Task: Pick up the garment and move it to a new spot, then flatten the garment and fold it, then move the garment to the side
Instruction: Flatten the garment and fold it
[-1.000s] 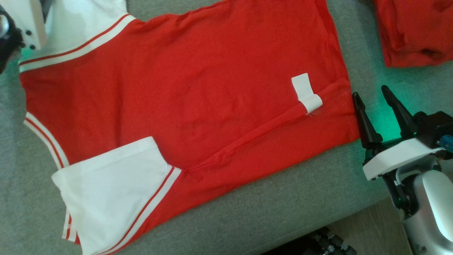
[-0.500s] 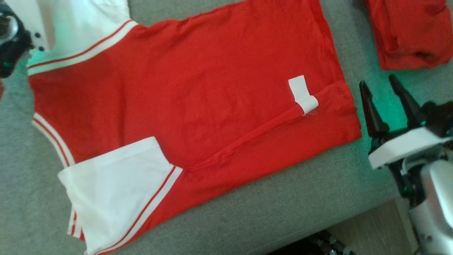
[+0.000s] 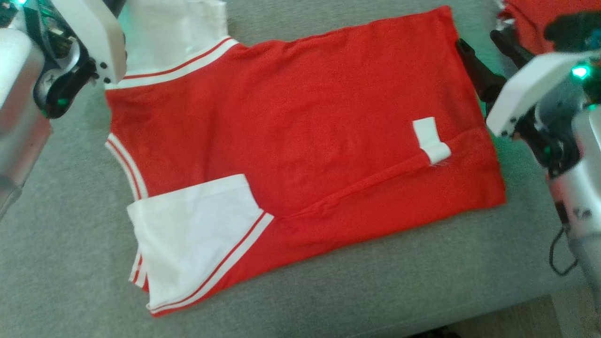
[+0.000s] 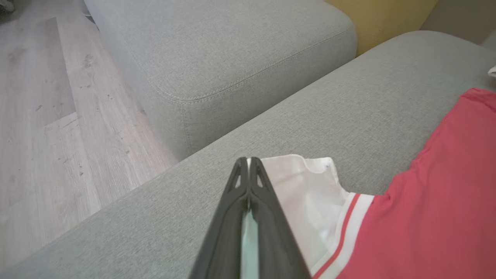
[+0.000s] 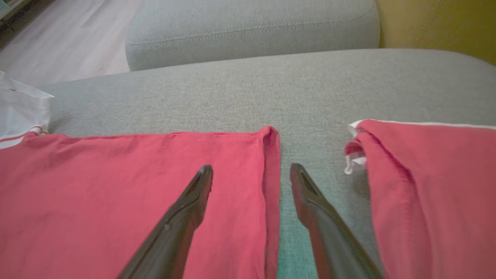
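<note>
The garment [image 3: 305, 126], a red shirt with white sleeves and red-striped trim, lies flat on the grey sofa seat [image 3: 375, 281]. A white label [image 3: 429, 138] sits near its hem. My left gripper [image 4: 248, 161] is shut at the far white sleeve's [image 4: 306, 190] corner, with pale cloth showing between its fingers. In the head view its white wrist housing [image 3: 89, 37] covers the fingers. My right gripper [image 5: 252, 170] is open at the hem's far corner. One finger is over the red cloth and the other over the cushion. It also appears in the head view [image 3: 476, 38].
A second red garment [image 3: 530, 19] lies bunched just right of the hem [image 5: 426, 174]. Another grey cushion [image 4: 232, 50] stands beyond the seat, with wooden floor [image 4: 46, 116] to its left. A yellow surface [image 4: 383, 19] lies behind. The seat's front edge [image 3: 469, 319] is close.
The camera has shifted, sliding the picture right and down. My right gripper has moved along the hem from its near corner to its far corner. My left gripper has shut at the sleeve.
</note>
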Controlling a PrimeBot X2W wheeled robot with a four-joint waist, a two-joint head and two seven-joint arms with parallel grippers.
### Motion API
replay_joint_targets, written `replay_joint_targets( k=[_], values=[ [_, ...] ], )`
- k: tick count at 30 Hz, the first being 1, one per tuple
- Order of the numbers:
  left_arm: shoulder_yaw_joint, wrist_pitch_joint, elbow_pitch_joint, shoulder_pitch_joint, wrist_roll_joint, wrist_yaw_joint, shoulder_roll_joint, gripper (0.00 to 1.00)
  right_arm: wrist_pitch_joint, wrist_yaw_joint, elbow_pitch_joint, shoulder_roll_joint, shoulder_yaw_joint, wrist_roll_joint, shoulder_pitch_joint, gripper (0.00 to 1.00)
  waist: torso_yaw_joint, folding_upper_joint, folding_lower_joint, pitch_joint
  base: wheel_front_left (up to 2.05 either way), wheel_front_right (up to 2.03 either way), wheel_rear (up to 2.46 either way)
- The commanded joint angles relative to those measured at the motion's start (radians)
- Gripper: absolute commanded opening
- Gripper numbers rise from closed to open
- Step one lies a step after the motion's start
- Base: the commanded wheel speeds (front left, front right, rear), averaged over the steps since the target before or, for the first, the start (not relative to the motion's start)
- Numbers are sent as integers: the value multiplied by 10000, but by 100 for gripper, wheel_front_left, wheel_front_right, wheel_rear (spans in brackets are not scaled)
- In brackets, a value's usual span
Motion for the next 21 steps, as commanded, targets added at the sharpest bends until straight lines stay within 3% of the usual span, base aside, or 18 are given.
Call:
replay_joint_targets(
  k=[1,11,21],
  values=[
    [266,-114,-251,-647,-53,16,321,0,119,-7,42,-104,165,133,-283,100,188,-1,2,61,0,0,0],
    [-515,-594,-371,-1279,-582,16,294,0,487,-7,2858,307,904,640,-2288,100,712,-1,2,400,0,0,0],
    [-1141,-1049,-141,-1759,-1048,15,172,0,37,-7,4274,461,1352,1189,-3380,100,1016,-1,2,700,0,0,0]
  ],
)
